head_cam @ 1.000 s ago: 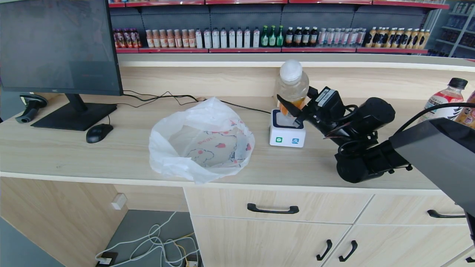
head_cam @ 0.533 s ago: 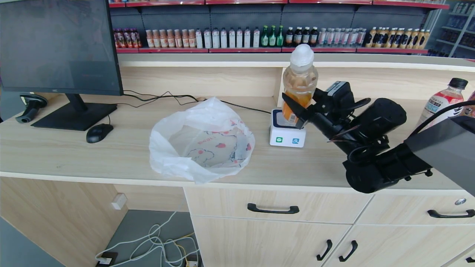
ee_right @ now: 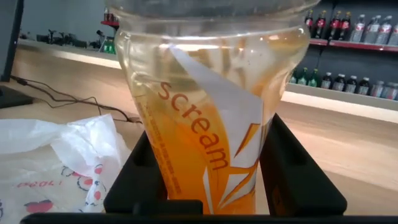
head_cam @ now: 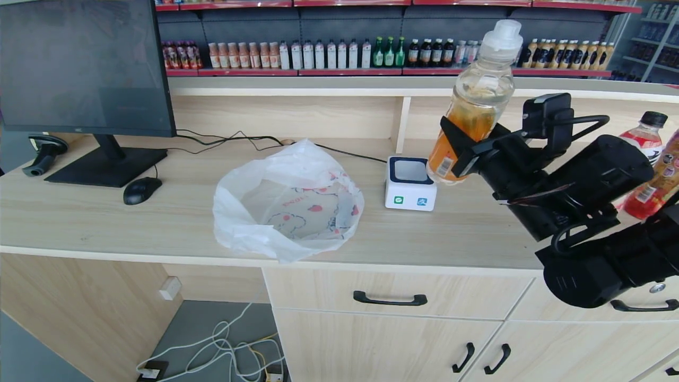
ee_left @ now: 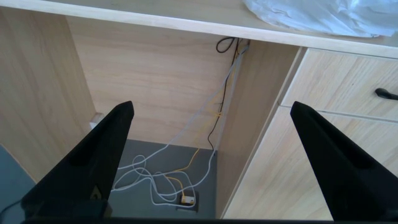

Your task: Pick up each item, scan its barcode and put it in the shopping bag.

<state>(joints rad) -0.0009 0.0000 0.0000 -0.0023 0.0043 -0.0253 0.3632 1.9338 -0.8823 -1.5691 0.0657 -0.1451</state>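
My right gripper (head_cam: 460, 154) is shut on an orange drink bottle (head_cam: 473, 109) with a white cap, held tilted in the air just right of and above the white barcode scanner (head_cam: 410, 183). In the right wrist view the bottle (ee_right: 211, 118) sits between the two black fingers (ee_right: 140, 174), with the bag (ee_right: 56, 155) to its left. The white shopping bag (head_cam: 289, 201) lies open on the counter, left of the scanner. My left gripper (ee_left: 208, 155) hangs open, in front of the cabinet and floor cables.
A monitor (head_cam: 85, 66), mouse (head_cam: 141, 189) and handheld scanner (head_cam: 42, 154) stand at the counter's left. More bottles (head_cam: 644, 138) wait at the far right. A raised ledge (head_cam: 371, 87) runs behind the counter, with drink shelves beyond it. Drawers (head_cam: 390, 298) sit below the front edge.
My right arm has lifted the bottle up and to the right, off the scanner's window, and tilted it so the cap leans right. The bag has not moved.
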